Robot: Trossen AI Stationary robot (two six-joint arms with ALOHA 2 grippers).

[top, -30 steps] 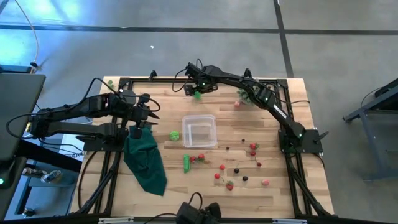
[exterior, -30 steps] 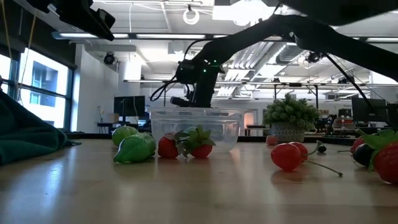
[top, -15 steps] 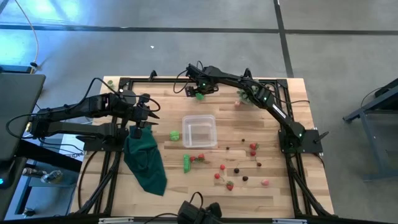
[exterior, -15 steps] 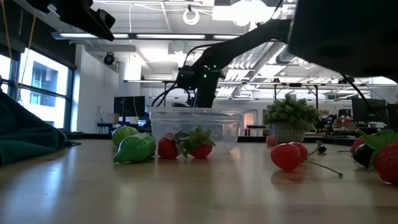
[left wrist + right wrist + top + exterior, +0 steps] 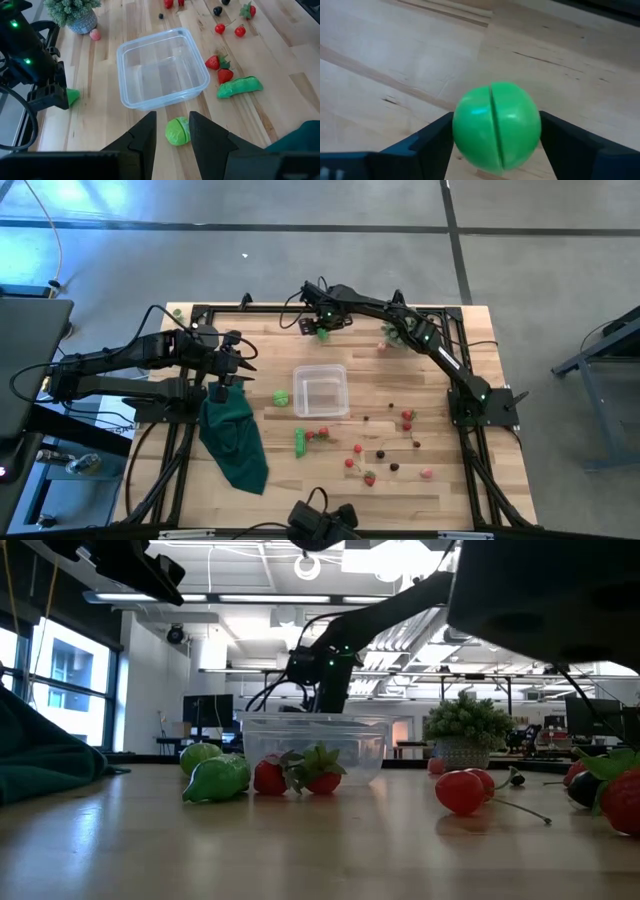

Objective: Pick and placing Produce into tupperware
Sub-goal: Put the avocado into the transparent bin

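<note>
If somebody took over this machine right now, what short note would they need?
Right hand: at the table's far edge, fingers open on either side of a bright green ball, not yet clamped.
Left hand: waiting above the table's left side, holding nothing; the dark green cloth hangs below that arm.
Tupperware: mid-table, empty.
Done: nothing is in the tupperware yet.
Left: the green ball, the green round piece beside the tupperware, the green pod, the strawberries and the scattered small red, pink and dark fruits.
</note>
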